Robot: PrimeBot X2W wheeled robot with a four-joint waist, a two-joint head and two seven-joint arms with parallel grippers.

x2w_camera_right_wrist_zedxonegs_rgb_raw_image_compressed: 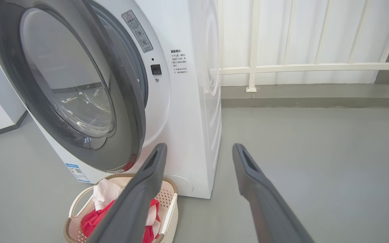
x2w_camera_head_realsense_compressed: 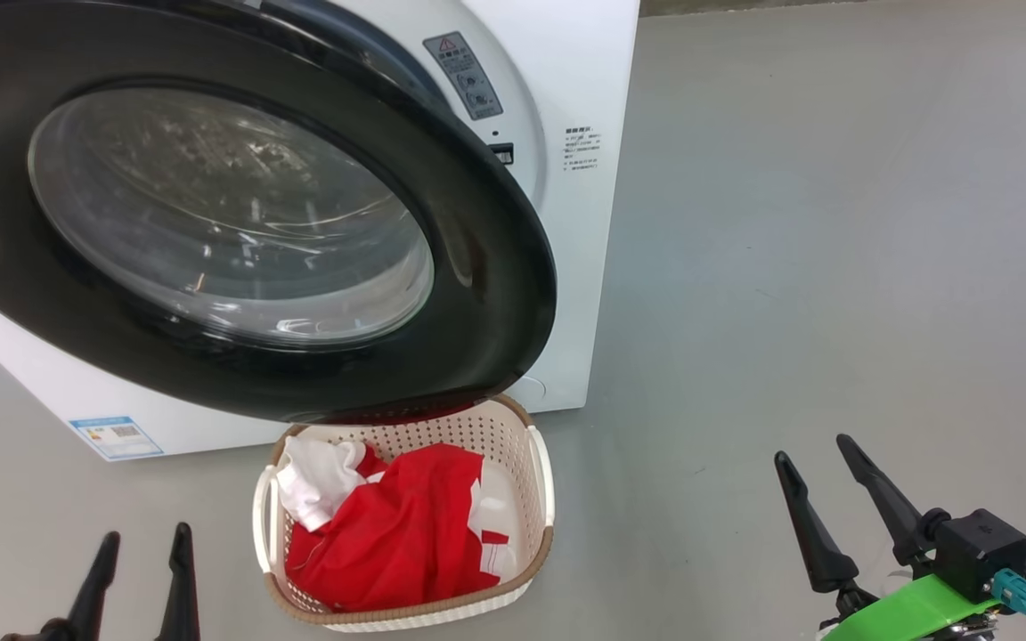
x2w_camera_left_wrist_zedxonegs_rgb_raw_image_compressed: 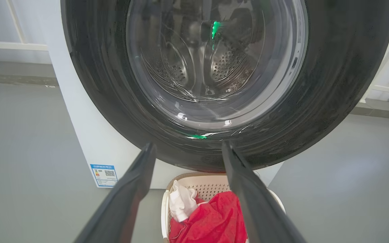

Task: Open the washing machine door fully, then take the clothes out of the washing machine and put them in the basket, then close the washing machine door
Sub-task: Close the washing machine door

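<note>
Now, item: glossy black-ringed round glass door (x2w_camera_head_realsense_compressed: 495, 267), upper left, ajar. Empty and spread open: left hand (x2w_camera_head_realsense_compressed: 146, 531), right hand (x2w_camera_head_realsense_compressed: 811, 447). I'd press its right rim steadily.

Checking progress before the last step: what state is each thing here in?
washing machine door: ajar, not latched.
clothes: piled in the basket.
basket: upright on the floor, under the door's lower edge, loaded.
left pincer: open, empty.
right pincer: open, empty.
</note>
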